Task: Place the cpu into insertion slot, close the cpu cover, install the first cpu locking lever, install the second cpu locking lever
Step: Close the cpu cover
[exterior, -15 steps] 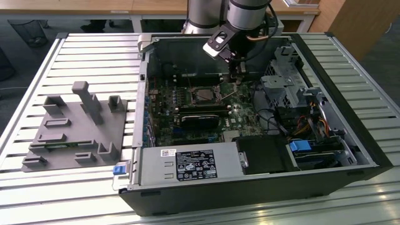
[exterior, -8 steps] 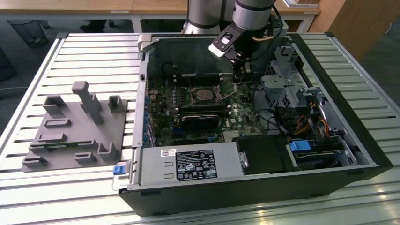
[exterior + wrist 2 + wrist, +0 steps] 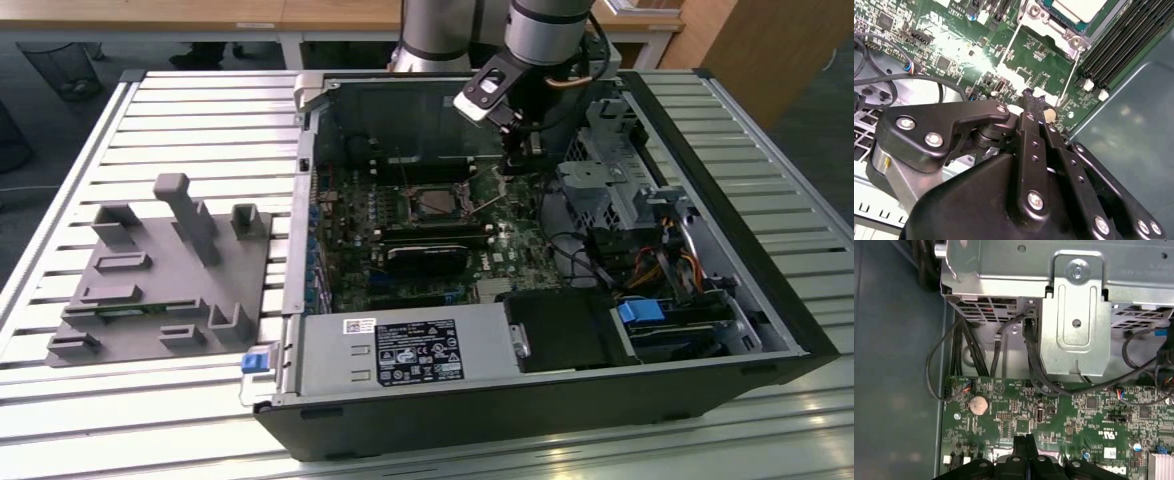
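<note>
The cpu [image 3: 1080, 7], with its pale metal top, lies flat in the insertion slot [image 3: 434, 203] in the middle of the green board. The silvery cpu cover [image 3: 1061, 26] frames it. Two thin wire levers [image 3: 1013, 47] [image 3: 1069, 75] stick out from the socket over the board; they are not latched. My gripper [image 3: 519, 165] hangs over the board to the exterior view's right of the socket, apart from it. Its black fingertips [image 3: 1029, 96] [image 3: 1024, 441] are pressed together with nothing between them in both wrist views.
A metal drive cage [image 3: 607, 185] with black cables [image 3: 1034, 365] stands close to the gripper on the exterior view's right. Long black memory slots [image 3: 1119, 45] and a black heatsink [image 3: 427, 255] flank the socket. A grey fixture [image 3: 160, 270] sits on the slatted table, left of the case.
</note>
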### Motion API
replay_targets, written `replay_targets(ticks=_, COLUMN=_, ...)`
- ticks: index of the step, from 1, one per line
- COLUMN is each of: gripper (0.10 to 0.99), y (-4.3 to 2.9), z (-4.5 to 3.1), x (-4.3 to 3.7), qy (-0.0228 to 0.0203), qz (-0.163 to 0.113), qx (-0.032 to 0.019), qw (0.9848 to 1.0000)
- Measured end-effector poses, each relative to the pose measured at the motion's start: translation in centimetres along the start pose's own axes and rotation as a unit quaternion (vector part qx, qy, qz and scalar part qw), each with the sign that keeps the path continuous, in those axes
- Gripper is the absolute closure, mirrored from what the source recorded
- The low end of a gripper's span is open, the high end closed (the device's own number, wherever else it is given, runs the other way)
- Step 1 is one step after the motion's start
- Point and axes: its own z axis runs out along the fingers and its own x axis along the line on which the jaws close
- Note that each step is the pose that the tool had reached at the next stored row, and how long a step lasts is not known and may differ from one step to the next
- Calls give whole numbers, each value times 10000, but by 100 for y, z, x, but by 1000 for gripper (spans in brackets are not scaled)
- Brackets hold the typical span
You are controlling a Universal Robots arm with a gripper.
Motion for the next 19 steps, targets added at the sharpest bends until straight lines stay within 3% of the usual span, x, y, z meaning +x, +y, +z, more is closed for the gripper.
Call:
replay_targets(ticks=11, gripper=980, y=132, z=38, x=9, qy=0, qz=0, qx=21, qw=10000)
replay_targets(ticks=19, gripper=980, y=148, z=129, x=16, qy=1, qz=1, qx=34, qw=10000)
